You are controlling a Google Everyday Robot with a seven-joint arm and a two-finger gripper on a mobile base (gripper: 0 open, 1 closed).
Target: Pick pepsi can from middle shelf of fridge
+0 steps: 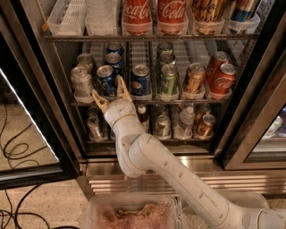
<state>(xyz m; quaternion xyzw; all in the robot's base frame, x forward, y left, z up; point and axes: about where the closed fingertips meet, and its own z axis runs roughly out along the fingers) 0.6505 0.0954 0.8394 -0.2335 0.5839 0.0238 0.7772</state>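
Note:
The fridge [31,76] stands open before me. Its middle shelf [147,102] holds rows of small cans in pale lane trays. A blue pepsi can [106,79] stands at the front of the second lane from the left, with more pepsi cans behind it and another pepsi can [140,81] one lane to the right. My gripper [111,91] is open, its tan fingers [121,83] spread just in front of and below the left pepsi can, at the shelf's front edge. The white arm reaches up from the lower right.
A silver can [81,83] stands left of the pepsi can. Green cans [168,79], a gold can [195,78] and red Coca-Cola cans [222,78] fill lanes to the right. Coca-Cola cans [136,13] stand above, small bottles [185,120] below. A tray [134,214] sits at the bottom.

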